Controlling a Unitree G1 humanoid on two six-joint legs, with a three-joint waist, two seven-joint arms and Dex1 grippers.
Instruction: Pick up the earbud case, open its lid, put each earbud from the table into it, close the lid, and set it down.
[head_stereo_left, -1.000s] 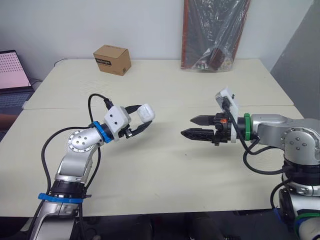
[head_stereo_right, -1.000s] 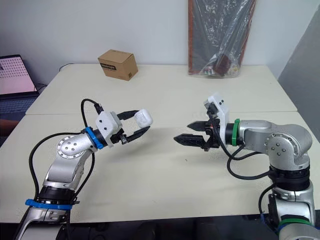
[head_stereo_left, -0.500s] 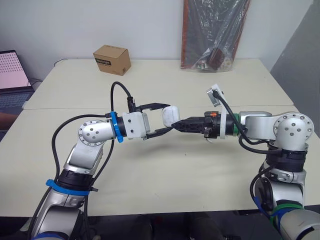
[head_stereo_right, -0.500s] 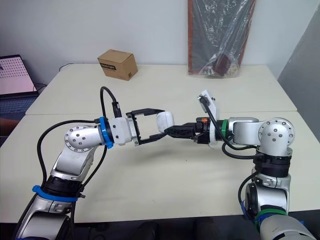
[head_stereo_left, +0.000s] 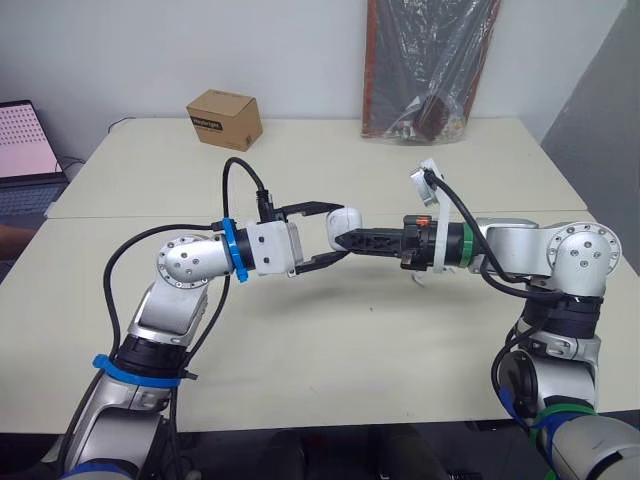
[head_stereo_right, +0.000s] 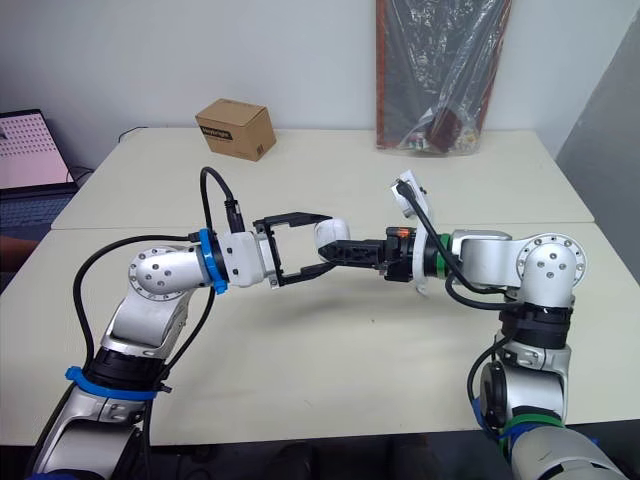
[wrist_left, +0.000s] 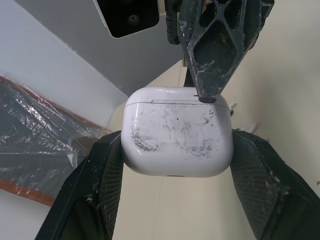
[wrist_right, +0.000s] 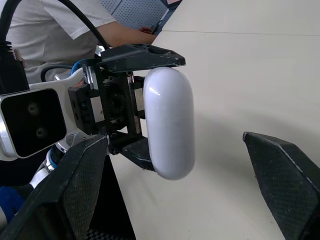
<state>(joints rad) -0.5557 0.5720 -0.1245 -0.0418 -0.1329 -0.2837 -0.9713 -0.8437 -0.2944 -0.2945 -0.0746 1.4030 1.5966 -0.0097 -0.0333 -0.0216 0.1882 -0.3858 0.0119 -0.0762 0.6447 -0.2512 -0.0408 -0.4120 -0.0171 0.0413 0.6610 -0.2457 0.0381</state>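
We see the left gripper (head_stereo_left: 340, 234) clamped on the white earbud case (wrist_left: 177, 132), held above the middle of the table (head_stereo_left: 330, 340), lid shut, so we cannot tell its contents. From 3 o'clock the right gripper (wrist_right: 172, 141), fingers apart, has one fingertip (wrist_left: 212, 65) on either side of the case, not touching it yet

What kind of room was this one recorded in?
Probably an office or lab workroom, not a home: plain pale tables pushed together against a bare white wall, a laptop at the far left edge, and a cardboard box and a plastic-wrapped panel at the back.
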